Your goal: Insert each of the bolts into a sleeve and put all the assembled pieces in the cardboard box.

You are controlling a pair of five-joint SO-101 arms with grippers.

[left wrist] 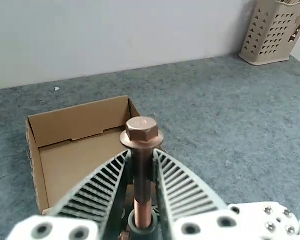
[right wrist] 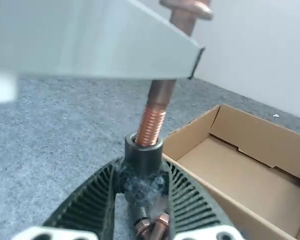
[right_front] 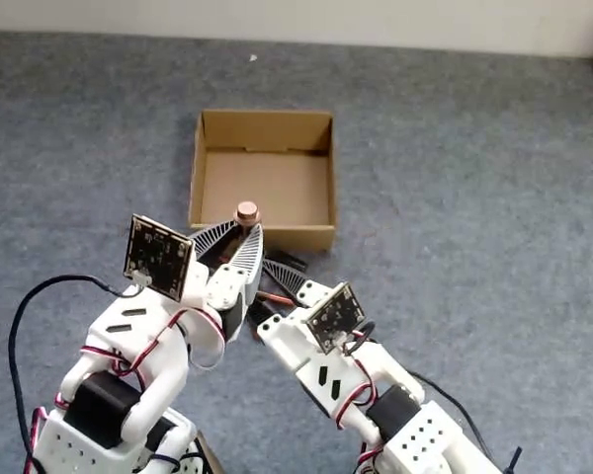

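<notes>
Seating the bolt in the sleeve, box just beyond.
My left hand (left wrist: 141, 156) is clamped on the bolt (left wrist: 141, 134) by its shank, and my right hand (right wrist: 141, 166) pinches the sleeve (right wrist: 143, 150). The bolt's thread sits in it, seemingly only partway. I should keep both axes in line and push straight along them, no tilt. The box (left wrist: 36, 150) stands open on the tabletop (right_front: 474, 197) behind. No legible writing anywhere.

We see soft, even, fairly bright light falling from above. The open brown cardboard box (right_front: 267, 133) keeps faint shade along its inner walls. The grey carpeted table (right_front: 474, 197) shows a thin, diffuse shadow at the box's foot. The copper-coloured hex-head bolt (left wrist: 141, 131) carries a mild sheen.
</notes>
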